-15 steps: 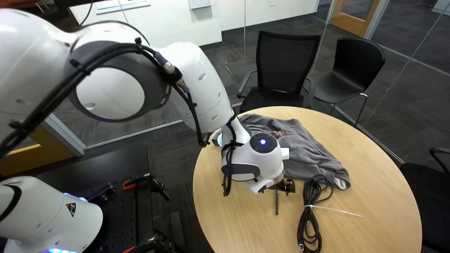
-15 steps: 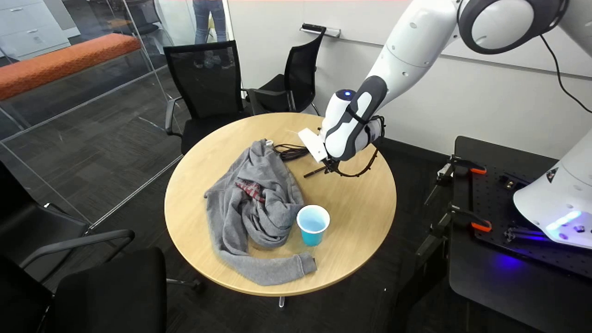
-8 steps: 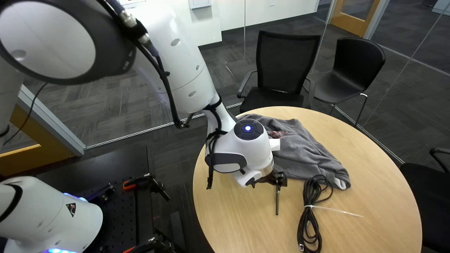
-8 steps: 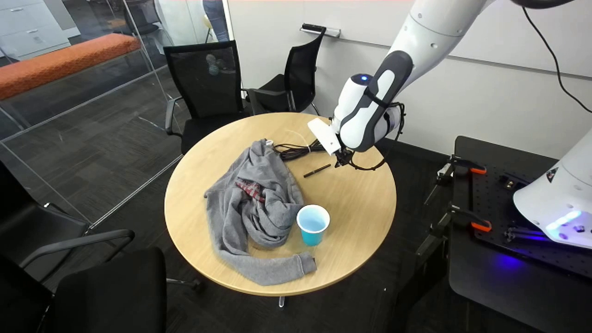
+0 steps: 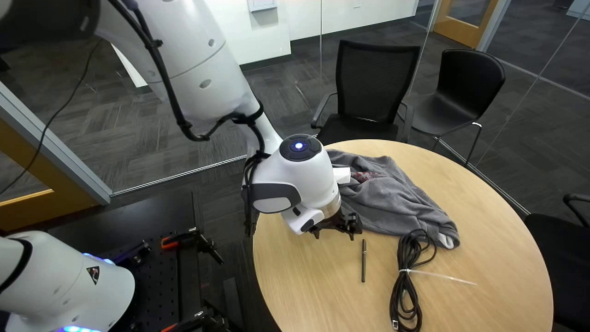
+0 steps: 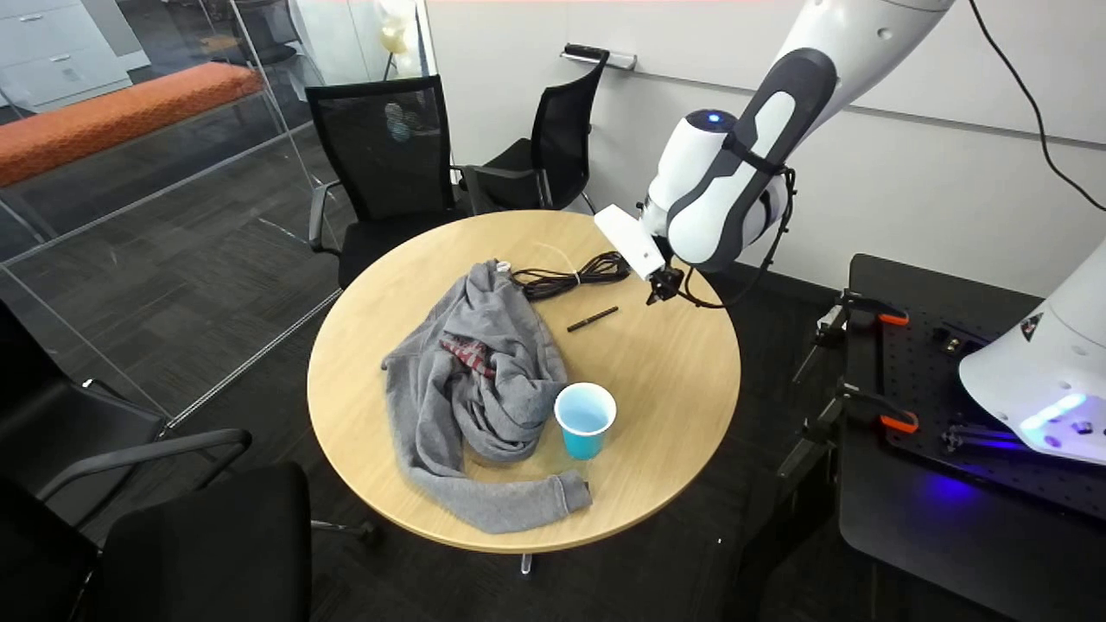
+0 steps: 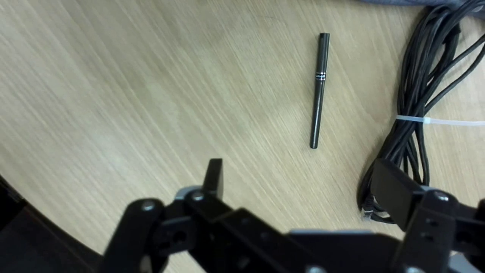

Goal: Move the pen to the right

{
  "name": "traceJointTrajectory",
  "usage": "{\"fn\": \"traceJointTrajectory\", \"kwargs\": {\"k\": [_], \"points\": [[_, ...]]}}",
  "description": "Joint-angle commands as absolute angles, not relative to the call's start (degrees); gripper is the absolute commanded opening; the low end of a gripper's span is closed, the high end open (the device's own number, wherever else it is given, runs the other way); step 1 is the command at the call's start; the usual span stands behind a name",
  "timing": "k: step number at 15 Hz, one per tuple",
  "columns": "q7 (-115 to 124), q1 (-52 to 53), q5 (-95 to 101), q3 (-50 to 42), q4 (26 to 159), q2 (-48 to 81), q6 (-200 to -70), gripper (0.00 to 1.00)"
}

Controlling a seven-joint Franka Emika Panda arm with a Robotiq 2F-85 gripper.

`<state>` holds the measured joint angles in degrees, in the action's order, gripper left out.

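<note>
Hanging above surface near cable | holding jaws spread wide, gripping nothing | showing pen lying beside cable, apart from it | showing cloth lying by cable's looped end

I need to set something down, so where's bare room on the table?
One free patch lies between the pen, the blue cup and the table rim facing the robot's base. Another stretches from the grey garment and white cable tie to the opposite rim. It's crowded where garment, coiled cable and pen lie close together.
</note>
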<state>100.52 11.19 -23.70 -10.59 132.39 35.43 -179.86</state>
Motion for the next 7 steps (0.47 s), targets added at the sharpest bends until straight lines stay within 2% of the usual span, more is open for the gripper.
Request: {"fn": "traceJointTrajectory", "kwargs": {"k": [1, 7], "points": [[100.3, 13.9, -23.9, -11.4, 139.4, 30.0, -183.7, 1.0], [100.0, 12.7, -24.0, -10.6, 136.6, 33.0, -182.8, 1.0]]}}
